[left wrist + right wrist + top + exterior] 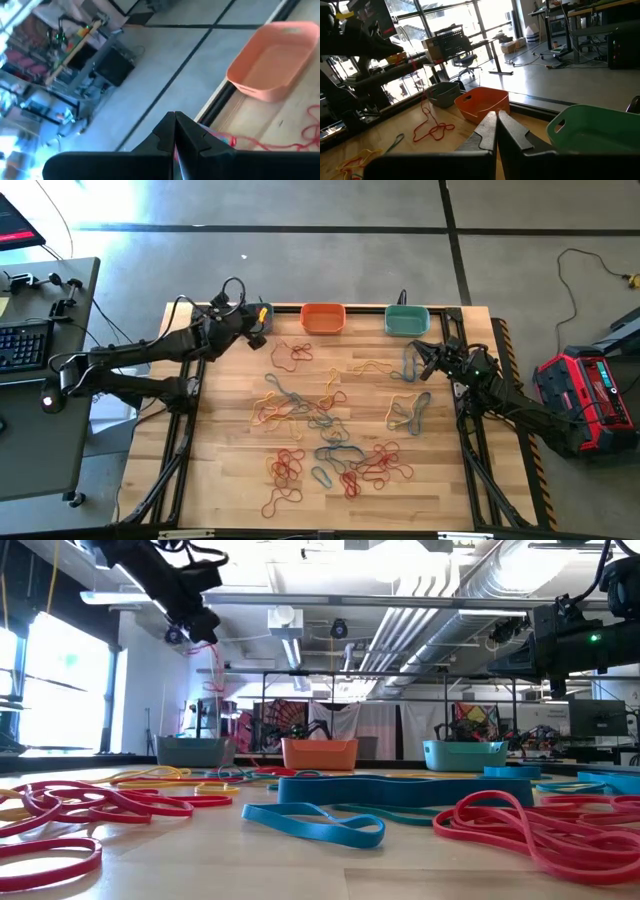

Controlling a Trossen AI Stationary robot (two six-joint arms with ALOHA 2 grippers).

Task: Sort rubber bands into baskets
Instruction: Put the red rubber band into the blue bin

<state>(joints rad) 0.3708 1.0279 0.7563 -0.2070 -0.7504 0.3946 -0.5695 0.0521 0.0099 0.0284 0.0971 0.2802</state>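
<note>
Many red, yellow and blue rubber bands (320, 420) lie spread over the wooden table. Along its far edge stand the baskets: a grey-blue one (190, 750), an orange one (323, 318) and a teal-green one (407, 320). My left gripper (258, 325) is raised over the far left, just above the grey-blue basket, shut on a red rubber band (212, 665). My right gripper (418, 352) is shut and holds nothing, near the teal-green basket, pointing level. My left gripper pinches the red band's upper end (207, 644) between its two shut fingers, which slant slightly downward. The band hangs below them as a thin strand. In the right wrist view its lower part (432, 131) reaches red loops lying on the table beside the grey-blue basket.
A desk with a keyboard (22, 345) stands left of the table. A red device (585, 395) sits on the floor at the right. Black cables (232, 288) loop over the left arm. Bare wood shows along the table's left side.
</note>
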